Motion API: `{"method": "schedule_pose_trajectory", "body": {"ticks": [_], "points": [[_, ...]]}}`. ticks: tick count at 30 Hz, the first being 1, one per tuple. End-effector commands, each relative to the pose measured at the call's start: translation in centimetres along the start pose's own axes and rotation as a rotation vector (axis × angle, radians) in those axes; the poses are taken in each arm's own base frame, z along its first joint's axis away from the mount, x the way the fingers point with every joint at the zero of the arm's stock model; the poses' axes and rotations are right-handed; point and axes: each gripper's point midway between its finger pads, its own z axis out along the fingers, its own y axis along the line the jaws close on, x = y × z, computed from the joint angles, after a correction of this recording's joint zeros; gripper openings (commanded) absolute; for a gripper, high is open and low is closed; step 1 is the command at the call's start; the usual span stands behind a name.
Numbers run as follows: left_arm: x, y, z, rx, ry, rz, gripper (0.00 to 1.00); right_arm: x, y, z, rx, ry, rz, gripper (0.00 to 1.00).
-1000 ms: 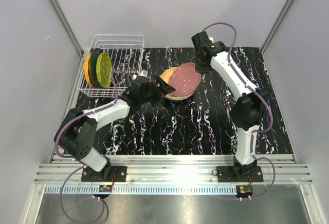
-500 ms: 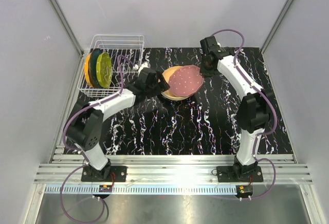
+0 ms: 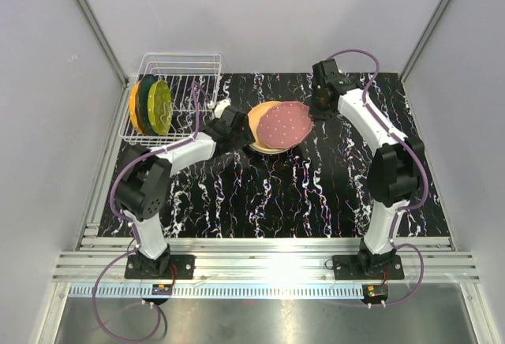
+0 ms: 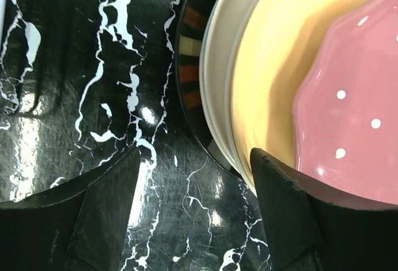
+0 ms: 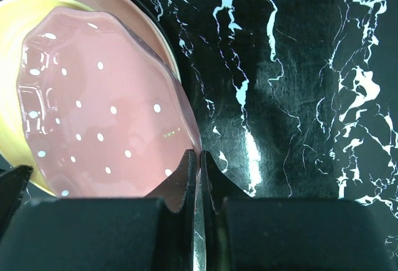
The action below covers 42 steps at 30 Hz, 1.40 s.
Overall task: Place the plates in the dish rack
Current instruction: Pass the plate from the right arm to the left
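Top view: dish rack (image 3: 197, 84) at the 10 o'clock corner of the table (image 3: 316, 194), with three plates (image 3: 150, 106) upright in its left end. Plate stack (image 3: 259, 117) mid-table, pink plate (image 3: 282, 121) tilted on top.
Left wrist: left gripper (image 4: 196, 196) spread apart, stack rim facing the gap.
Right wrist: right gripper (image 5: 199, 168) pinched on the pink plate's rim.
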Motion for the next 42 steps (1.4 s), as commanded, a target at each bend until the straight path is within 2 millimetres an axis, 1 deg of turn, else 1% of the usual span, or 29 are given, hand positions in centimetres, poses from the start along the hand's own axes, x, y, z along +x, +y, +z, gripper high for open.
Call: {"method": "schedule_pose_trajectory", "body": {"ticks": [1,2,3,5,7,8,9,10,11,12,14,15,17,22,26,30,32,34,38,42], "points": [[-2.8,-0.5,0.2,-0.009,-0.085,0.004,0.74,-1.8,-0.5,-2.4,-0.032,-0.076,0.01,0.0],[-2.7,-0.4,0.4,-0.012,-0.079,0.004,0.74,-1.8,-0.9,-2.3,-0.029,-0.075,0.013,0.0],[-2.9,-0.4,0.4,-0.013,-0.079,0.004,0.73,-1.3,-1.3,-2.1,-0.018,-0.065,0.015,0.0],[-3.1,-0.2,0.3,-0.018,-0.083,0.009,0.73,-1.3,-2.2,-1.8,-0.01,-0.071,0.031,0.0],[-3.3,0.1,0.4,-0.028,-0.089,0.014,0.73,-0.9,-2.5,-1.2,-0.023,-0.068,0.044,0.0],[-3.3,0.2,0.4,-0.03,-0.086,0.018,0.73,-0.7,-2.8,-0.8,-0.025,-0.063,0.055,0.0],[-3.3,0.2,0.4,-0.029,-0.084,0.018,0.73,0.1,-2.8,0.0,-0.032,-0.04,0.056,0.0],[-3.4,0.3,0.5,-0.028,-0.081,0.017,0.73,0.2,-2.8,0.4,-0.031,-0.039,0.058,0.0],[-3.4,0.2,0.5,-0.028,-0.078,0.021,0.73,0.4,-2.7,0.9,-0.034,-0.029,0.059,0.0],[-3.5,0.3,0.5,-0.03,-0.079,0.022,0.73,1.0,-2.6,1.8,-0.044,-0.011,0.065,0.0],[-3.5,0.3,0.4,-0.028,-0.079,0.026,0.73,1.4,-2.3,2.5,-0.058,0.003,0.071,0.0],[-3.5,0.1,0.4,-0.025,-0.078,0.029,0.73,1.4,-1.9,2.9,-0.087,-0.003,0.079,0.0],[-3.4,0.3,0.5,-0.024,-0.073,0.03,0.73,1.4,-1.6,3.0,-0.102,-0.014,0.093,0.0],[-3.3,-0.2,0.3,0.001,-0.062,0.024,0.73,1.8,-0.3,3.8,-0.163,0.012,0.145,0.0],[-3.3,-0.8,0.1,0.034,-0.061,0.016,0.73,2.8,-0.1,4.8,-0.169,0.055,0.188,0.0],[-3.1,-0.8,0.2,0.036,-0.051,0.024,0.73,4.2,-0.1,5.7,-0.178,0.081,0.207,0.0],[-3.1,-0.9,0.1,0.041,-0.051,0.027,0.73,4.5,-0.1,5.9,-0.188,0.089,0.221,0.0],[-3.1,-1.2,-0.1,0.056,-0.049,0.025,0.75,4.3,0.4,5.7,-0.216,0.076,0.226,0.0],[-3.5,-2.5,-1.1,0.126,-0.043,-0.03,0.77,3.4,1.3,4.5,-0.265,0.051,0.248,0.0],[-3.8,-3.8,-2.2,0.203,-0.03,-0.119,0.8,2.8,1.6,3.6,-0.278,0.035,0.254,0.0]]}}
